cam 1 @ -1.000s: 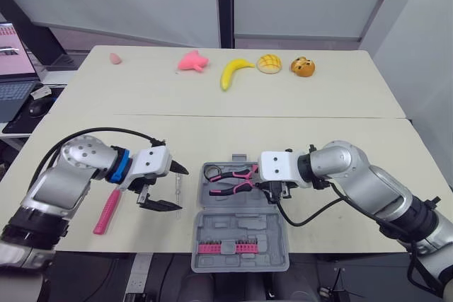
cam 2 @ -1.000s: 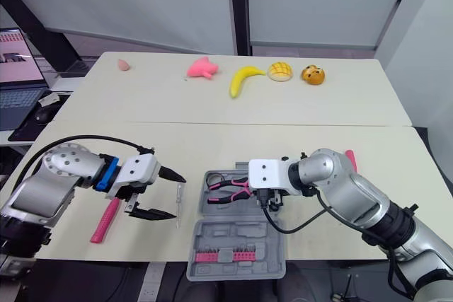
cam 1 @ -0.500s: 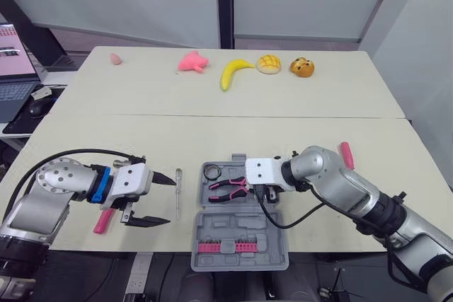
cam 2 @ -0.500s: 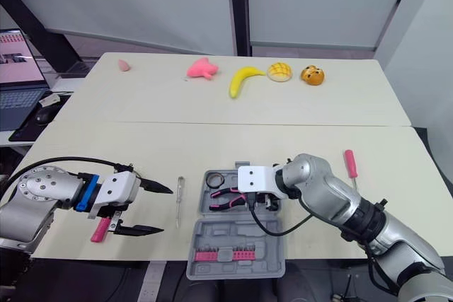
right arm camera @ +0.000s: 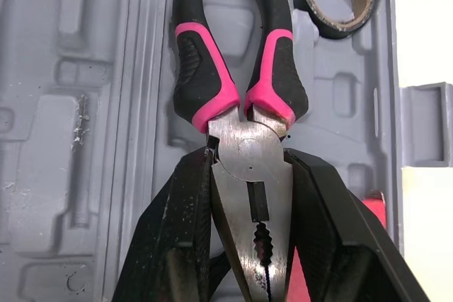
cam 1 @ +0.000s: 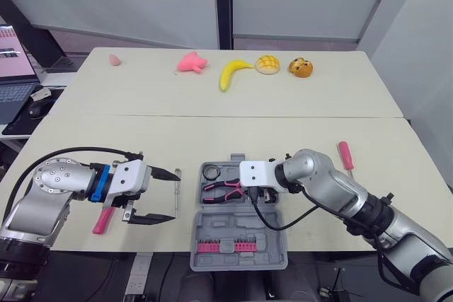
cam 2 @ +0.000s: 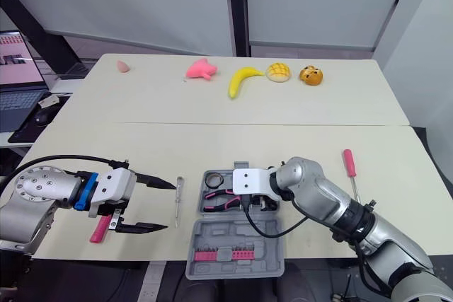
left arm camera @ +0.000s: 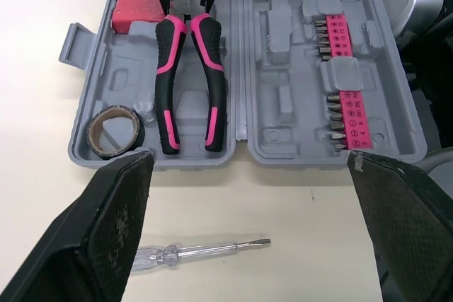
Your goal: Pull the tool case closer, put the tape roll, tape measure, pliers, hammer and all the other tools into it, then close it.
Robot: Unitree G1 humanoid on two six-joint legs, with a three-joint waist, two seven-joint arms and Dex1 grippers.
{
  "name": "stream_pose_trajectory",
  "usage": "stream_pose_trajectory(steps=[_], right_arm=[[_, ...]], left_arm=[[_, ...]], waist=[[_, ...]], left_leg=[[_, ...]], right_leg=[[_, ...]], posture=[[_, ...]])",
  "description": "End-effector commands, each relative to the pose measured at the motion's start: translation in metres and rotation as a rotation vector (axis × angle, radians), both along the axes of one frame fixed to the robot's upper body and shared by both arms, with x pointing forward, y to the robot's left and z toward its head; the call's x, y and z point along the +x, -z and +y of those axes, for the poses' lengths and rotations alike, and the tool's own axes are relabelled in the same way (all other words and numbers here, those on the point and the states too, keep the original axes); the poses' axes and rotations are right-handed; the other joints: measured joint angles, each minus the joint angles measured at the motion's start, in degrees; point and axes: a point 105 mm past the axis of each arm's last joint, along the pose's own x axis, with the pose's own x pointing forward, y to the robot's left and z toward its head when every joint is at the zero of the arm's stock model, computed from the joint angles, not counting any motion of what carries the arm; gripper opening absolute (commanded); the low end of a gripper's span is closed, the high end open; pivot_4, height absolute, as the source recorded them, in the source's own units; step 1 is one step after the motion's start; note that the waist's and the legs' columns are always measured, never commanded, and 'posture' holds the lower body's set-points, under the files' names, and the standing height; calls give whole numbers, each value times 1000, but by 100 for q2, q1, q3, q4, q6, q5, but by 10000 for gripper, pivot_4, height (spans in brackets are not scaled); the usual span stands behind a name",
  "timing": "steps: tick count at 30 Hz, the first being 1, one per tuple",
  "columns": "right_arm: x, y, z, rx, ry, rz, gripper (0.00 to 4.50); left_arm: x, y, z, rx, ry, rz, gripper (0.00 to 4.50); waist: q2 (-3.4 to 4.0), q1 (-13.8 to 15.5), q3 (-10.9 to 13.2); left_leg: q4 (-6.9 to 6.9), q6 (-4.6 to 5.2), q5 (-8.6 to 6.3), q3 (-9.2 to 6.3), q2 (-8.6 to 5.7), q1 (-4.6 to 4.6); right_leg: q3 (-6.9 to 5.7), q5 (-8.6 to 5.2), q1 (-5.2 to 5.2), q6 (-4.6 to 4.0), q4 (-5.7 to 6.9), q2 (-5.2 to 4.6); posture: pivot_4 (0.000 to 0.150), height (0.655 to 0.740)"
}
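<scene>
While L end effector (cam 1: 177, 196) hovers spread nr screwdriver (left arm camera: 205, 250), R end effector (right arm camera: 249, 164) pinches pliers (right arm camera: 198, 68) in case (left arm camera: 262, 139).

Left tool (cam 1: 175, 196) gapes by screwdriver (cam 1: 177, 190); right tool (cam 1: 253, 192) meets pliers (cam 1: 225, 189) in case (cam 1: 241, 237).

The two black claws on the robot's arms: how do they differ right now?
The left gripper is wide open and empty; the right gripper is shut on the metal head of the pliers. The left gripper faces the clear screwdriver lying on the table; the right gripper is over the open tool case. Both have two black fingers.
</scene>
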Motion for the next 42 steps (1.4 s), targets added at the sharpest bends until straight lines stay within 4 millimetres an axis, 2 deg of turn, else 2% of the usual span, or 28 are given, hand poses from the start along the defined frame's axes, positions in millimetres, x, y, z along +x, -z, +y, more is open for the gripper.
stream_pose_trajectory(steps=[1, 16, 17, 19, 22, 27, 31, 36, 42], right_arm=[[1, -6, 5, 28, -8, -23, 12801], [4, 0, 9, 29, -10, -12, 12801], [4, 0, 9, 27, -15, -14, 19932], [5, -3, 9, 33, -22, -21, 23301], [5, -19, 11, 72, -49, -34, 29538], [2, -47, 26, 209, -110, -42, 29538], [4, -47, 35, 258, -99, -28, 22615], [9, -35, 40, 261, -72, -21, 11812], [14, -16, 44, 235, -49, -11, 1393]], left_arm=[[2, -6, -4, -13, 14, -44, 45000], [6, -2, -12, -8, 22, -67, 45000], [6, -2, -12, -8, 21, -68, 45000], [7, -3, -13, -12, 19, -78, 45000], [10, -6, -15, -23, 12, -92, 45000], [11, -8, -16, -38, -8, -89, 45000], [11, -8, -15, -40, -22, -85, 45000], [9, -6, -12, -41, -38, -72, 45000], [9, -4, -9, -40, -52, -68, 45000]], waist=[[0, 0, 0], [0, -2, 0], [0, -2, 0], [0, -2, 0], [0, -2, 0], [0, -19, 0], [0, -17, 0], [0, -15, 0], [0, -15, 0]], left_leg=[[0, 0, 0, 0, 0, 0], [0, 0, 0, 0, 0, 3], [0, 0, 0, 0, 0, 3], [0, 0, 0, 0, 0, 4], [0, 0, 0, 0, 0, 3], [0, 0, 0, -1, 0, 5], [-2, 0, 0, -2, 1, 9], [0, 0, 0, -1, 0, 9], [-1, 0, 0, -1, 0, 10]], right_leg=[[0, 0, 0, 0, 0, 0], [1, 0, 0, -1, 5, 1], [0, 0, 0, -1, 5, 1], [1, -1, 0, -1, 6, 1], [0, 0, 0, -1, 6, 1], [1, 0, 0, -1, 8, 1], [0, -3, 0, -5, 17, 2], [1, -3, 0, -6, 18, 1], [1, -4, 0, -7, 19, 2]], posture=[[1500, 7255], [1500, 7255], [1500, 7255], [1500, 7255], [1500, 7255], [1500, 7255], [1500, 7255], [1500, 7255], [1500, 7255]])
